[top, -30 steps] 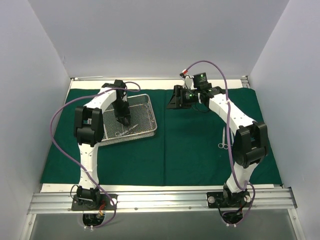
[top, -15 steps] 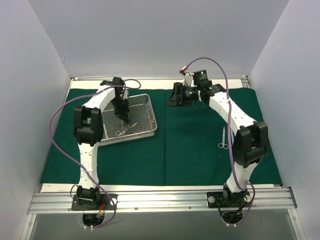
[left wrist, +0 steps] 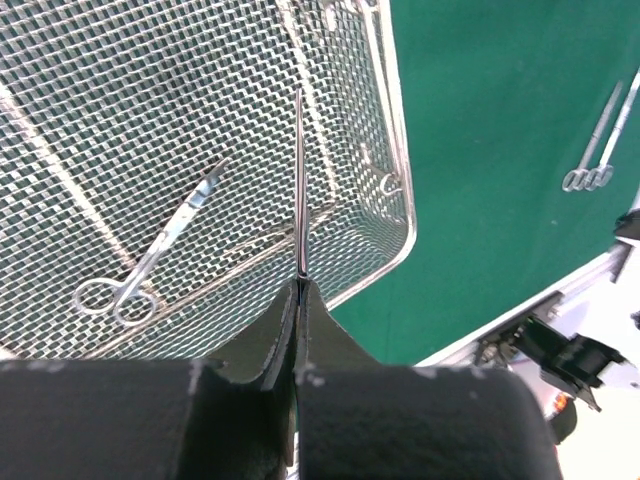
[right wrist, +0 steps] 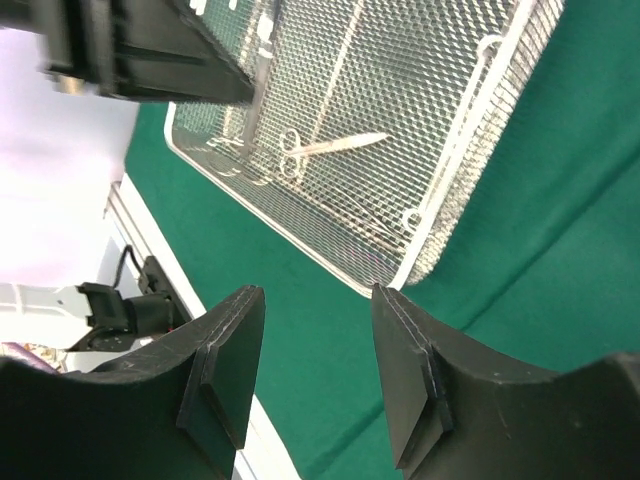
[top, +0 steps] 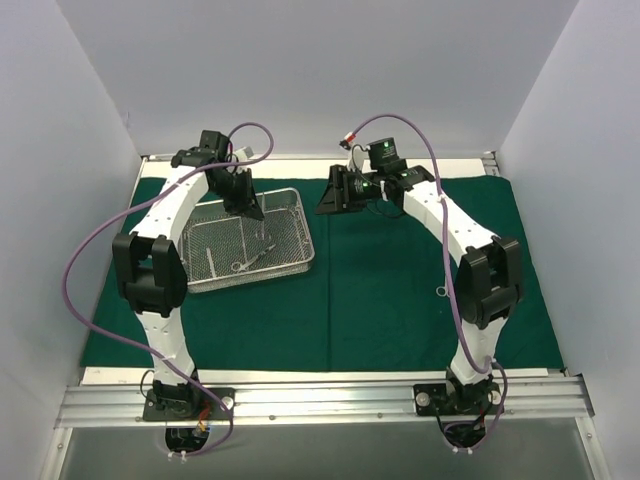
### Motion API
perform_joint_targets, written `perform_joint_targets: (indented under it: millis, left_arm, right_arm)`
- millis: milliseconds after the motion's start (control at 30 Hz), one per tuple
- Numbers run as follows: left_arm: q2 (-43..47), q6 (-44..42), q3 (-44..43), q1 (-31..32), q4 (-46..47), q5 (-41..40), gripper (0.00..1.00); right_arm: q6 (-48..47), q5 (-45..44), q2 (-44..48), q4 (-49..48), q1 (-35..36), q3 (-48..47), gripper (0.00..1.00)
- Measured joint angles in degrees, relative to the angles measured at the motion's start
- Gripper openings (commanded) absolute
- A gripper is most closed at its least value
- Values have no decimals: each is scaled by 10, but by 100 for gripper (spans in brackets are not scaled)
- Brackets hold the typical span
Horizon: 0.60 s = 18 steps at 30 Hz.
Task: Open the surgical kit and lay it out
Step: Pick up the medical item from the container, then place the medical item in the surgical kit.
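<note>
A dark green cloth (top: pixel 400 300) is seen spread flat over the table (top: pixel 110 378), and a wire tray (top: pixel 215 260) is set on its left half, turned a little askew. The left pincer (left wrist: pixel 298 285) is held over the far right part of the tray, and its fingers are pressed together on a slim steel tool (left wrist: pixel 298 180), which is seen edge-on from the left wrist view as a thin bright strip running out from between the fingertips across the mesh. Whether the far end of that tool touches the mesh cannot be told. A pair of scissors (left wrist: pixel 150 265) is left lying flat on the tray floor, its rings turned toward the near rim, apart from the pinched tool. Another ring-handled tool (left wrist: pixel 595 140) is laid on the bare cloth well to the right of the tray; from overhead it is mostly hidden by the right arm (top: pixel 470 250), and only a ring is shown beside the forearm. The right pincer (right wrist: pixel 316 320) is held above the cloth just beside the far right corner of the tray and is pointed toward it. Its fingers are spread apart, and nothing is caught between them; the tray corner and green cloth are seen through the gap.
</note>
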State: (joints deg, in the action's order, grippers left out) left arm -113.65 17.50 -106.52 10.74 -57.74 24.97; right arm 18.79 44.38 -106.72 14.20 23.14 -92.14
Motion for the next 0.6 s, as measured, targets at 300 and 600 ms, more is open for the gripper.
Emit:
perform_joint_targets:
  millis: [300,600]
  left_arm:
    - [2,44,17,-9,79,115,2]
    - [28,126,63,3,176,164,2]
  right_arm:
    - [41,35,0,-39,10,-17,49]
    - [77,-61,0,-18,52,-38,44]
